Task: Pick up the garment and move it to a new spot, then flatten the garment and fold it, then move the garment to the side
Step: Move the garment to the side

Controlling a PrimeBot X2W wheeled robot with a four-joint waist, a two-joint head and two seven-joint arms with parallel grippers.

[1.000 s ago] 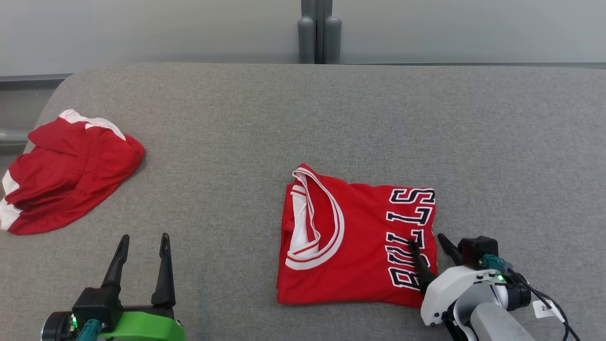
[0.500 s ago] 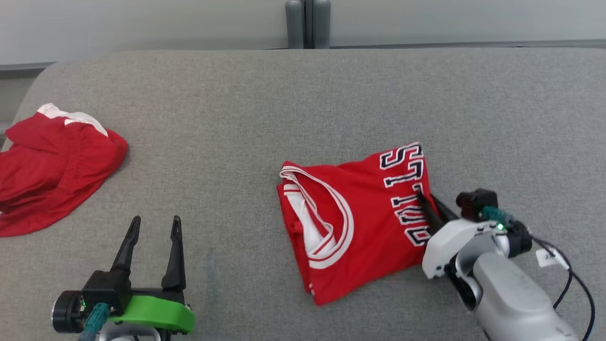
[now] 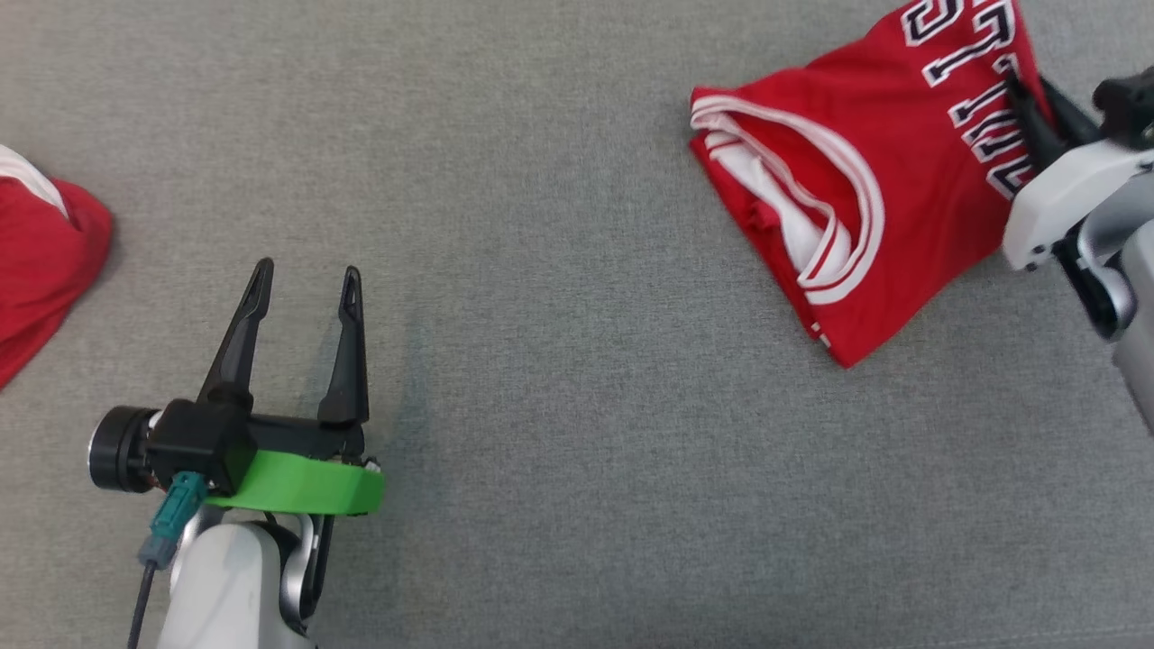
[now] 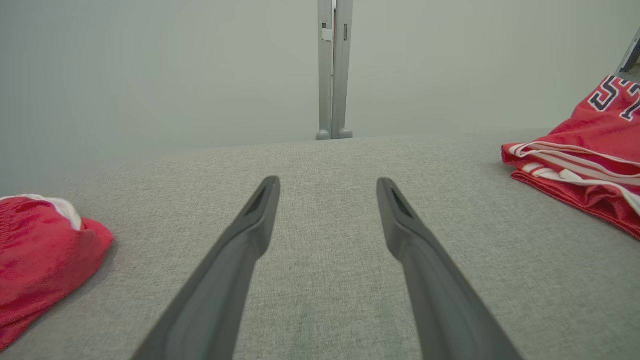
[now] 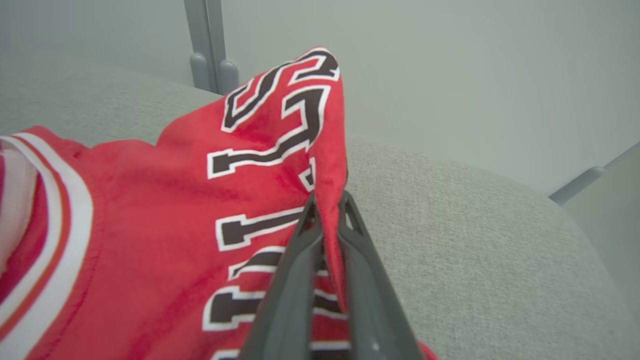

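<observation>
- Right gripper (image 3: 1030,88) (image 5: 328,200) was clamped on the lettered edge of the red jersey (image 3: 902,117) (image 5: 175,200), with the fabric pinched between its fingers.
- One jersey corner stood up just past the fingertips.
- The rest of the jersey spread to that gripper's left, collar end farthest from it, on the grey surface (image 3: 577,225).
- Left gripper (image 3: 306,270) (image 4: 328,181) was spread apart and held nothing.
- The jersey (image 4: 590,145) sat well off to its right, and a second red garment (image 3: 45,261) (image 4: 35,240) to its left.
</observation>
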